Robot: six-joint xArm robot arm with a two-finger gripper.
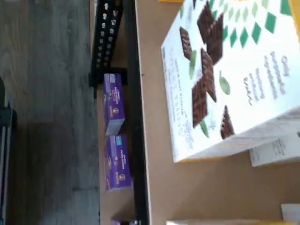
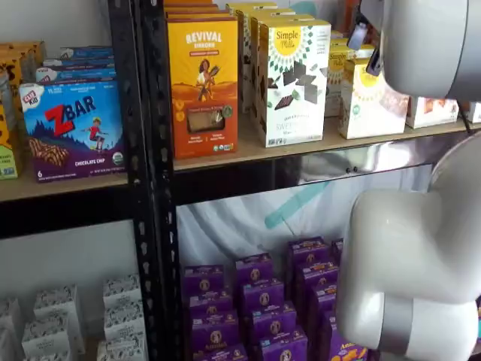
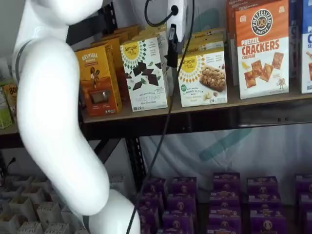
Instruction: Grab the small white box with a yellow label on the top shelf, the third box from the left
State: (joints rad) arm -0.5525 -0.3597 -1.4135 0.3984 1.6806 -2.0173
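The fingers (image 3: pixel 172 46) hang in front of the top shelf (image 3: pixel 204 117), seen side-on, so I cannot tell whether they are spread or pressed together; they pinch nothing. The small white box (image 3: pixel 203 79) stands on the shelf just right of the fingers and slightly below their tips, untouched, with the taller chocolate box (image 3: pixel 145 73) to their left. By my judgement the approach is mostly made; lining up, closing on the box and lifting it out all remain.

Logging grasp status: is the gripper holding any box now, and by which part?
Nothing is held. The gripper hangs in front of the small white box, which stands on the top shelf.
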